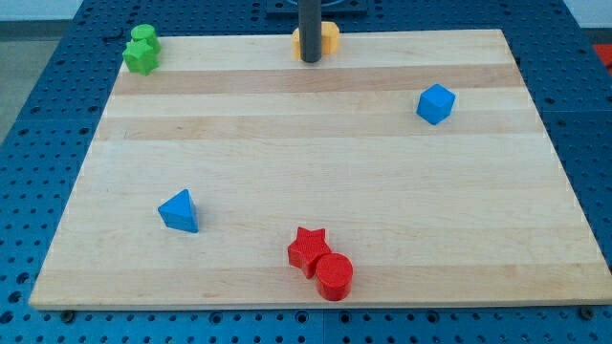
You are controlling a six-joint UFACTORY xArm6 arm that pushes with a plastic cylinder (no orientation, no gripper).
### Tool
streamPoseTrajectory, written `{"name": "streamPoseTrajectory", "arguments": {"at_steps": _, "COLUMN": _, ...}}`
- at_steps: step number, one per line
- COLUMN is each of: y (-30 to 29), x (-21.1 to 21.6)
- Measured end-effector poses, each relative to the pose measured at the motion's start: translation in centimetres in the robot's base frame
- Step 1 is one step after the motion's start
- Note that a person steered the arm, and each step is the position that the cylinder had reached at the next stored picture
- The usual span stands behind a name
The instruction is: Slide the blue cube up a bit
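The blue cube [435,103] sits on the wooden board at the view's right, in the upper half. My tip [311,60] stands near the board's top edge at the middle, well to the left of the blue cube and a little above it. The rod stands right in front of a yellow block [328,38], whose shape is partly hidden behind it.
A blue triangle [180,211] lies at the lower left. A red star [308,248] and a red cylinder [334,276] touch near the bottom edge. Two green blocks [142,50] sit at the top left corner. The wooden board [287,143] rests on a blue perforated table.
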State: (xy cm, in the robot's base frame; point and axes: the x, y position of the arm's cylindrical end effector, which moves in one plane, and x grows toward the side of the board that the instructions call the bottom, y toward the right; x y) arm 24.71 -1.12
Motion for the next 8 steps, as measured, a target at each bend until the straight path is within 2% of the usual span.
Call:
{"name": "streamPoseTrajectory", "arguments": {"at_steps": 1, "y": 0.0, "x": 4.4}}
{"name": "streamPoseTrajectory", "arguments": {"at_steps": 2, "y": 2.2, "x": 10.0}}
{"name": "streamPoseTrajectory", "arguments": {"at_steps": 3, "y": 5.9, "x": 13.8}}
{"name": "streamPoseTrajectory", "arguments": {"at_steps": 4, "y": 9.9, "x": 15.2}}
{"name": "streamPoseTrajectory", "arguments": {"at_steps": 6, "y": 15.4, "x": 14.7}}
{"name": "streamPoseTrajectory", "arguments": {"at_steps": 8, "y": 15.7, "x": 14.4}}
